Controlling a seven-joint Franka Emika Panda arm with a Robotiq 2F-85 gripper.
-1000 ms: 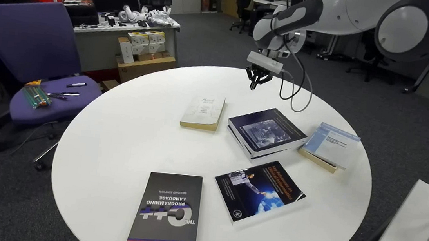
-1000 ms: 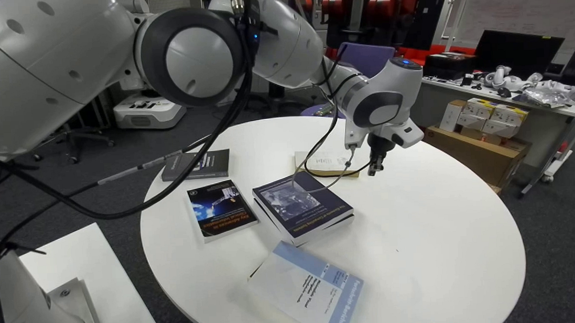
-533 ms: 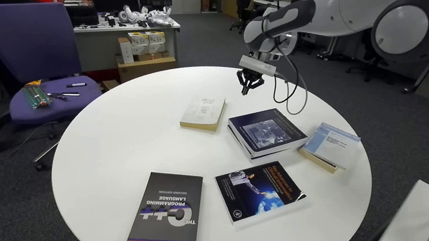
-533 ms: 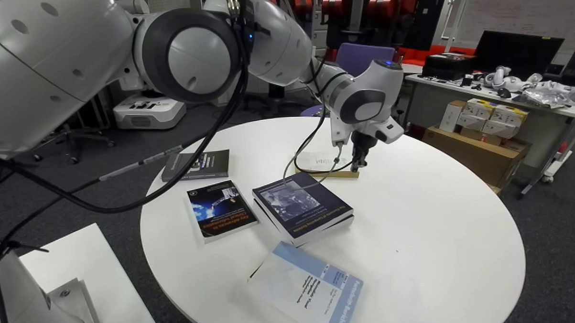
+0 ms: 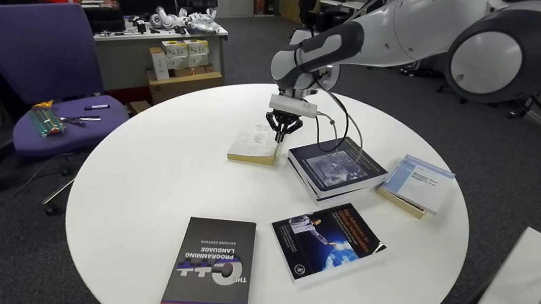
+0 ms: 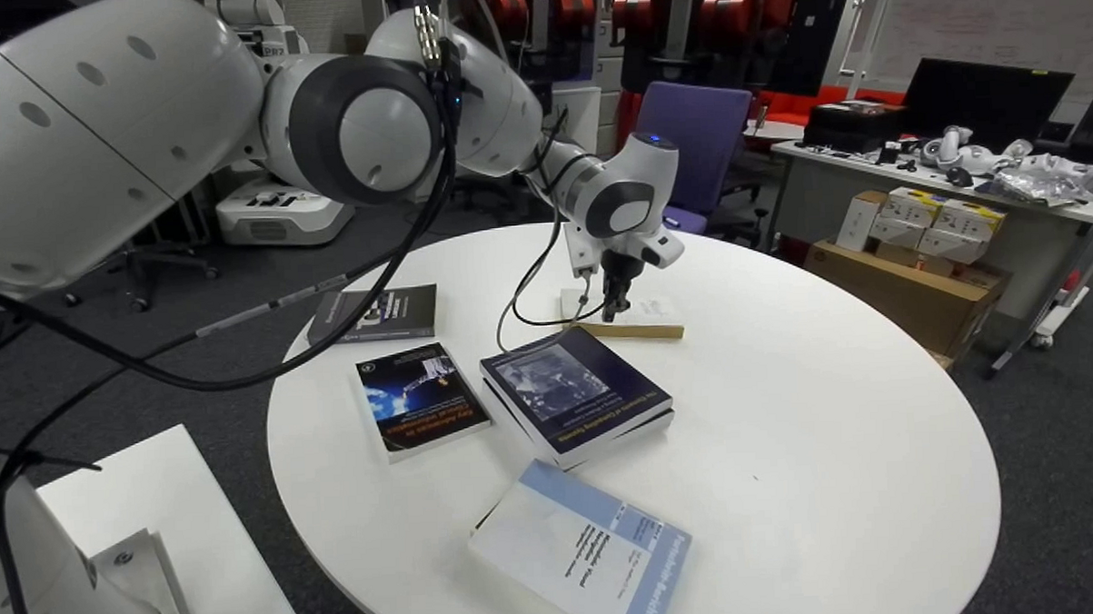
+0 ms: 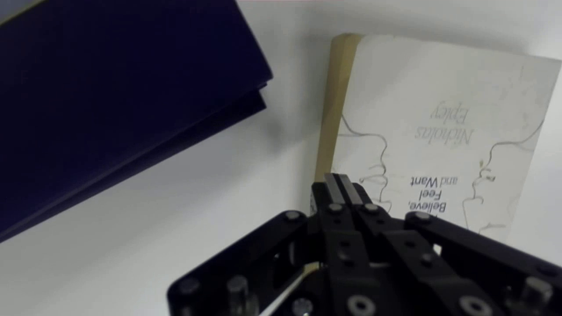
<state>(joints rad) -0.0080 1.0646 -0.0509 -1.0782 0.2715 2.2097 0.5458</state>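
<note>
Jaws together; white book (image 7: 439, 136) just beside, yellowish edge (image 7: 334, 105) nearest; contact unclear.

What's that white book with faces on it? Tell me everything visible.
The white book lies closed, cover up, on the round table. The paper-looking cover shows outlined face profiles and the name Nicholas Epley; the visible sides look yellowish. The shut gripper hangs by one edge; I can't tell whether they touch.

You see black-and-grey fingers (image 7: 333, 189), a tan-edged white Nicholas Epley paperback (image 7: 421, 151) with grey line-drawn faces (image 7: 384, 168), and a navy textbook (image 6: 578, 389).
</note>
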